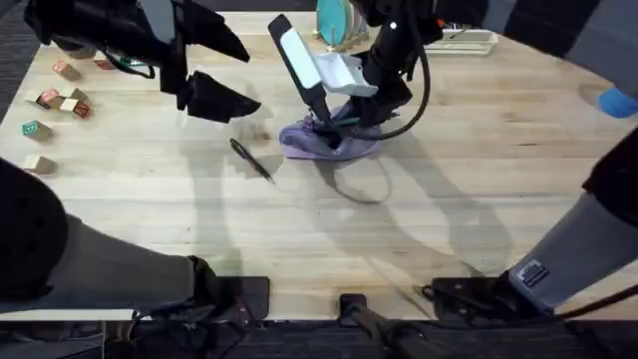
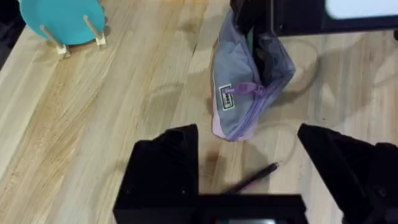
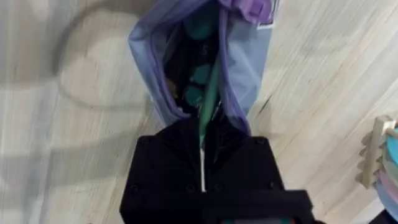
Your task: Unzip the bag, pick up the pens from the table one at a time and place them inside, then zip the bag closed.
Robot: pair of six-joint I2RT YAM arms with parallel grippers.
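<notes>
The lavender bag [image 1: 324, 143] lies on the table [image 1: 419, 229] at centre back, with its zipper open. My right gripper [image 1: 336, 122] stands over its mouth, shut on the green pen [image 3: 209, 93]. The pen's far end dips into the open bag [image 3: 249, 62]. A black pen [image 1: 251, 160] lies on the wood just left of the bag. My left gripper [image 1: 221, 98] hovers open farther left, holding nothing. In the left wrist view the bag [image 2: 239, 99] and the black pen [image 2: 256, 180] lie ahead of the open left gripper [image 2: 249, 158].
A teal plate in a wooden rack [image 1: 332, 22] stands behind the bag. Several small wooden blocks [image 1: 60, 100] sit at the far left. A white rack [image 1: 469, 40] is at the back right, and a blue object [image 1: 618, 100] at the right edge.
</notes>
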